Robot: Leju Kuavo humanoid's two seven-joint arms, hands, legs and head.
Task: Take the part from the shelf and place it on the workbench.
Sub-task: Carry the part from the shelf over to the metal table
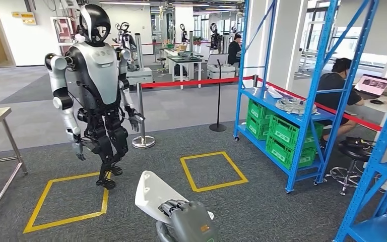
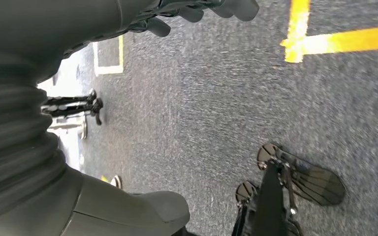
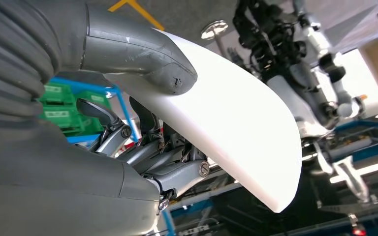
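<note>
Above the speckled grey carpet (image 1: 262,212), right hand (image 1: 191,219) fingers (image 3: 147,152) clamp a smooth, curved white part (image 1: 153,194).

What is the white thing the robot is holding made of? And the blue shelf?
The white part looks like smooth, matte plastic: an even, curved shell with no grain, though painted metal is possible. The blue shelf looks like painted steel: thin, perforated uprights with a glossy coat.

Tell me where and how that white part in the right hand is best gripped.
Grip the white part across its thin flat section near one end, thumb on one broad face and fingers on the other, much as the right hand holds it now. It is a wide, thin, gently curved panel, so pinching through its thickness from the edge looks most secure; the broad faces give nothing to wrap around.
</note>
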